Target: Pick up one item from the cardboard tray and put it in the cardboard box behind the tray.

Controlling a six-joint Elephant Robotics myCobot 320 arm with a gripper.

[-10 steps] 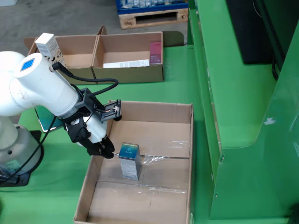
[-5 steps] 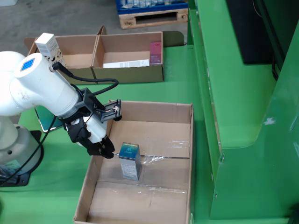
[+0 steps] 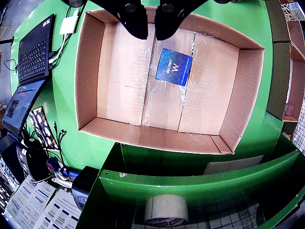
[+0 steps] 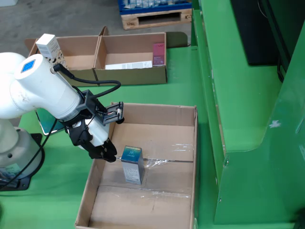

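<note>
A small blue box marked "SECRET" (image 3: 174,67) stands upright on the taped floor of the big open cardboard box (image 3: 124,133). In the still view the blue box (image 4: 132,164) sits near the middle of that cardboard box (image 4: 190,143). My gripper (image 3: 151,24) hangs by the box's near wall, its two black fingers slightly apart with nothing between them. In the still view the gripper (image 4: 107,155) is inside the box's left side, just left of the blue box and not touching it. Two shallow cardboard trays (image 4: 131,76) stand beyond, holding a pink item (image 4: 158,53) and a flat white one.
A laptop (image 3: 33,47) and cables lie left of the box in the gripper view. A tape roll (image 3: 166,210) sits below a green shelf edge (image 3: 200,183). A green wall (image 4: 248,119) rises right of the box. A white carton (image 4: 50,47) stands on the left tray.
</note>
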